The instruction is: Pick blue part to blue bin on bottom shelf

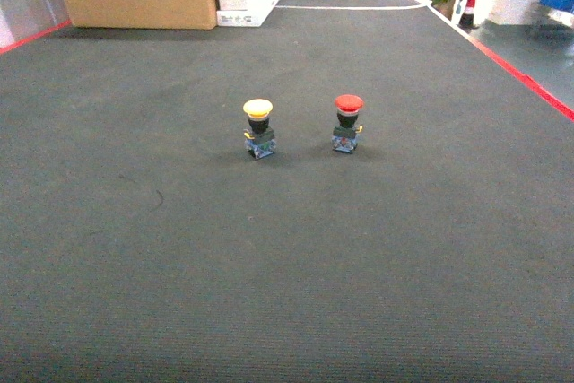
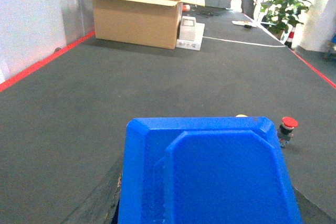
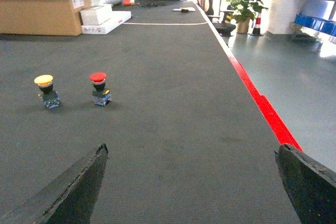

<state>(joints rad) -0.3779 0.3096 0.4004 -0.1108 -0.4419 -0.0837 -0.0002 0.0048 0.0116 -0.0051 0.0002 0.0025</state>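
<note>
Blue part (image 2: 210,174) fills the left wrist view, apparently held; left grip unconfirmed. Right gripper (image 3: 191,182) spread wide, empty. Judged step: carrying; next, locate the bottom shelf's bin, shelf with blue bins in view at right.

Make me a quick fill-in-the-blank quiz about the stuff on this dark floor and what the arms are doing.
1. The push button left of the red-capped push button in the head view has a ____ cap.
2. The left end effector holds a ____ part.
3. The right end effector has its fingers spread ____.
4. The big open box is made of ____.

Missing words: yellow; blue; open; cardboard

Forward views, shared red button (image 1: 348,121)
</note>
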